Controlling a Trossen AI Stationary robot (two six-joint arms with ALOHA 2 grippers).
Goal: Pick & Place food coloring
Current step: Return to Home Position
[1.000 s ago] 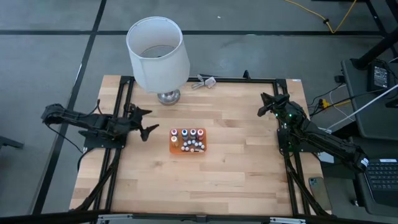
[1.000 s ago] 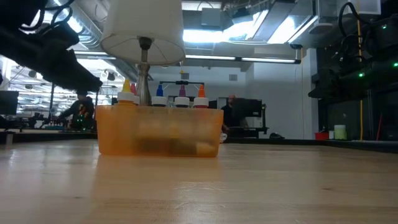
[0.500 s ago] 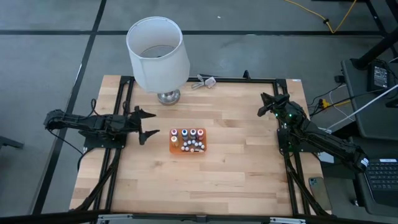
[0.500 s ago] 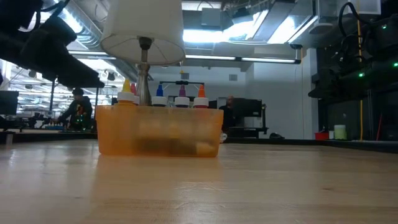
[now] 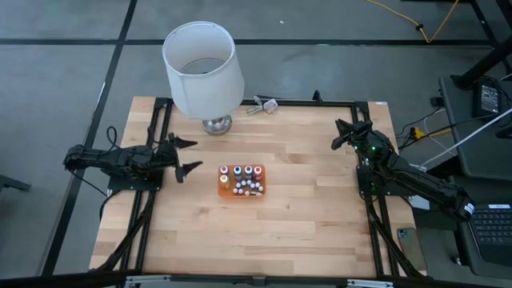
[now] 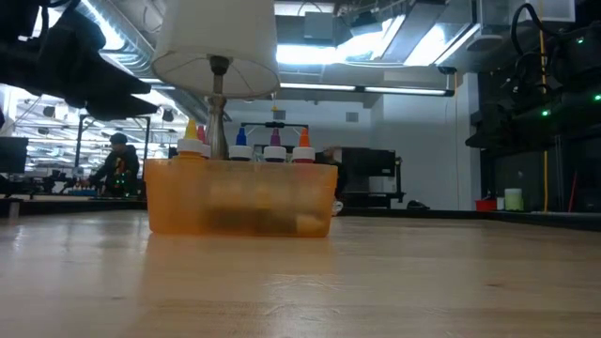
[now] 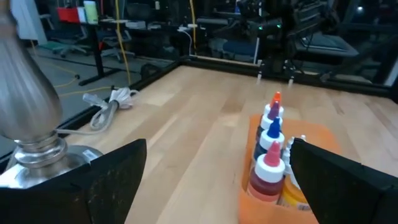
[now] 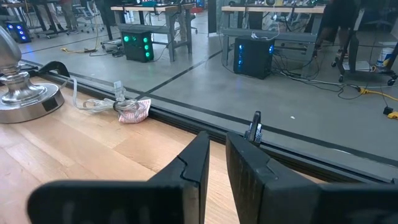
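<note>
An orange tray [image 5: 242, 190] lies at the middle of the wooden table and holds the food coloring [image 5: 242, 179], several tiny bottles. One row stands upright along the tray's far side [image 7: 268, 152], and white-capped ones are in front of it. In the low view the bottle tips [image 6: 272, 141] rise above the tray wall [image 6: 239, 202]. My left gripper [image 5: 192, 154] hangs open and about level just left of the tray, with the table bare between its fingers [image 7: 217, 155]. My right gripper [image 5: 339, 134] is shut at the table's far right [image 8: 217, 149], holding nothing.
A big lamp with a white shade [image 5: 202, 68] stands on a metal base [image 7: 31, 155] at the far left, close to my left gripper. A cable with a white bundle [image 5: 262, 104] lies at the far edge. A black frame [image 5: 320, 102] rims the table.
My left gripper has tipped upward from a downward slant to nearly level. It has stayed open and in about the same place beside the tray. The tray and bottles have not moved.
</note>
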